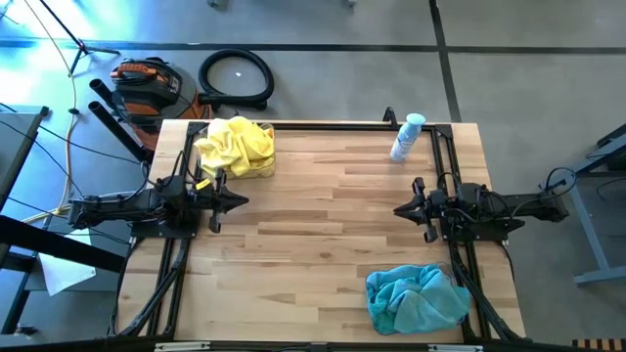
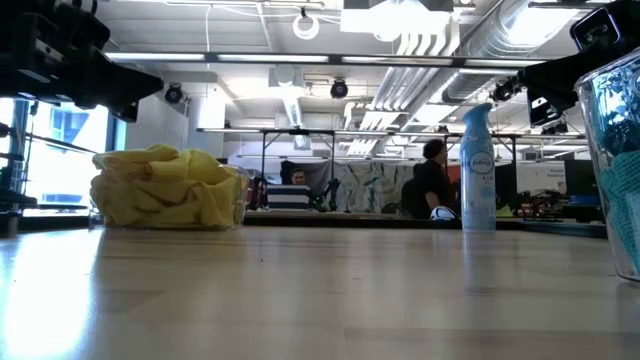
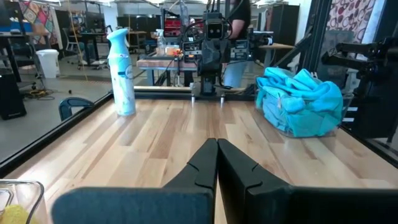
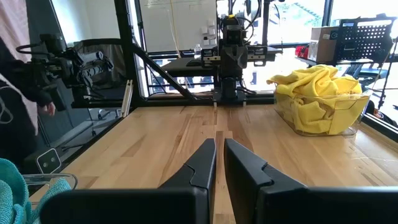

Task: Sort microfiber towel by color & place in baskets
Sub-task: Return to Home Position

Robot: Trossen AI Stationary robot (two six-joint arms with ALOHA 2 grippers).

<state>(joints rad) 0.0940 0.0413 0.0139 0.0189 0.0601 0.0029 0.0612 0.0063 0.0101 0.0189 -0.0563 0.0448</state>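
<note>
The yellow microfiber towels (image 1: 235, 145) are heaped in a clear basket (image 4: 323, 118) at the table's far left. The teal-blue towels (image 1: 416, 298) fill the other clear basket (image 3: 291, 127) at the near right. My left gripper (image 1: 245, 201) hovers shut over the left side of the table, just near of the yellow basket, pointing right. My right gripper (image 1: 396, 208) hovers shut over the right side, pointing left, between the spray bottle and the teal basket. The two grippers face each other across bare wood. No loose towel shows on the table.
A white-and-blue spray bottle (image 1: 406, 137) stands upright near the far right edge. Black frame rails run along both sides of the table. The middle of the wooden table (image 1: 323, 225) between the grippers is bare. People sit in the room beyond the far edge (image 2: 432, 180).
</note>
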